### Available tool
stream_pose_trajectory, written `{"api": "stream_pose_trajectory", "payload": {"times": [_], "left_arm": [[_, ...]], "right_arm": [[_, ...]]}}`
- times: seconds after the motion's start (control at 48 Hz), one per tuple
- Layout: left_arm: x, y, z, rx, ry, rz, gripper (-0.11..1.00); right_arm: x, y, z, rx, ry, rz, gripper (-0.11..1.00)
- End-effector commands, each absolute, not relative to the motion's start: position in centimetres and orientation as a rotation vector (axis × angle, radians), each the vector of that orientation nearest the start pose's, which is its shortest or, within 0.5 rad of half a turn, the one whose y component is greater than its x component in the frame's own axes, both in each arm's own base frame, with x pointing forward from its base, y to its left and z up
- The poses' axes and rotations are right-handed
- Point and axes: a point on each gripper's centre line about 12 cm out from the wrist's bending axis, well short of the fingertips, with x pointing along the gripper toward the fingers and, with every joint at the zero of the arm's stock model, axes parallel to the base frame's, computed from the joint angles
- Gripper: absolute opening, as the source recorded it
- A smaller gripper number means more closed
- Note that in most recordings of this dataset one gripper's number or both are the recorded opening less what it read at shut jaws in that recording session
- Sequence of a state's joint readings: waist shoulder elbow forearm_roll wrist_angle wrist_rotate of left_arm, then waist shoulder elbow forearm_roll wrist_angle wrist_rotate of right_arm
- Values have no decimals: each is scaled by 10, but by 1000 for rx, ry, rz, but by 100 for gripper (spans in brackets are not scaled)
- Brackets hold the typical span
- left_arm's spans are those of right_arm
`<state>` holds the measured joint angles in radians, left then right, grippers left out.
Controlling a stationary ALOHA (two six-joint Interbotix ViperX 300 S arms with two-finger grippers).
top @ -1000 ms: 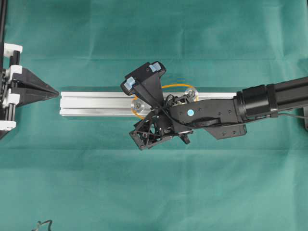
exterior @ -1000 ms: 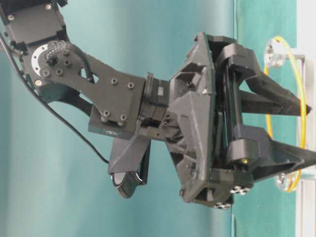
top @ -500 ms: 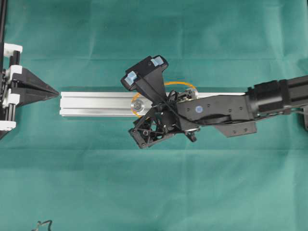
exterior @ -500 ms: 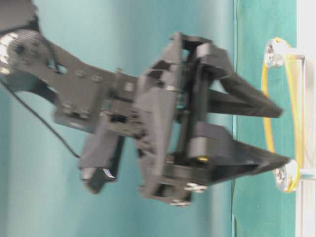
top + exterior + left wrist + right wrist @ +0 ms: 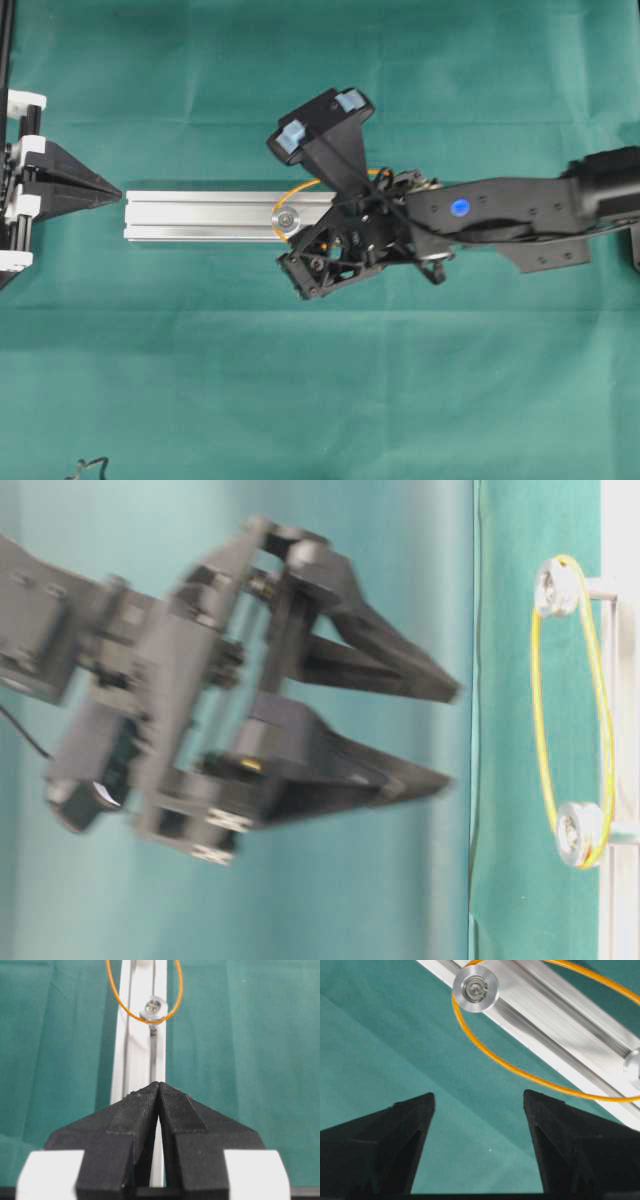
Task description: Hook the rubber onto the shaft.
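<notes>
Since a second ago the right gripper [image 5: 440, 735] has drawn back from the rail [image 5: 200, 216]: in the table-level view its tips, which then reached in beside the rubber [image 5: 540, 720], now stand well apart from it, and overhead the arm has shifted toward the right. Its jaws are spread wide with nothing between them, the green tabletop [image 5: 395, 1050] showing through the gap in the right wrist view. The rubber, a thin orange loop, is stretched around two silver round-headed shafts, one [image 5: 557, 586] at each end of the loop and the other [image 5: 578, 833] further along the rail; the loop bulges out past both sides of the silver rail. Overhead, the right arm's wrist covers much of the loop and the right-hand shaft. The left gripper [image 5: 158, 1091] sits unmoved at the rail's left end, jaws pressed together and holding nothing.
</notes>
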<state>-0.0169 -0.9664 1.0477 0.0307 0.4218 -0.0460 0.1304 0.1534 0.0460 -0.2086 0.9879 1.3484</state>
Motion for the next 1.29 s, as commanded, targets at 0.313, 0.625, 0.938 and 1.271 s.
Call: {"api": "stream_pose_trajectory", "payload": {"times": [0.313, 0.625, 0.938, 1.271], "left_arm": [[192, -2, 277, -7, 472, -1, 0], [192, -2, 276, -9, 474, -1, 0], [192, -2, 276, -9, 474, -1, 0], [192, -2, 276, -9, 474, -1, 0]], "right_arm": [[430, 40, 287, 911, 919, -686, 79], [429, 41, 288, 898, 923, -678, 79], [429, 43, 287, 758, 968, -591, 80], [425, 37, 286, 448, 1065, -444, 80]]}}
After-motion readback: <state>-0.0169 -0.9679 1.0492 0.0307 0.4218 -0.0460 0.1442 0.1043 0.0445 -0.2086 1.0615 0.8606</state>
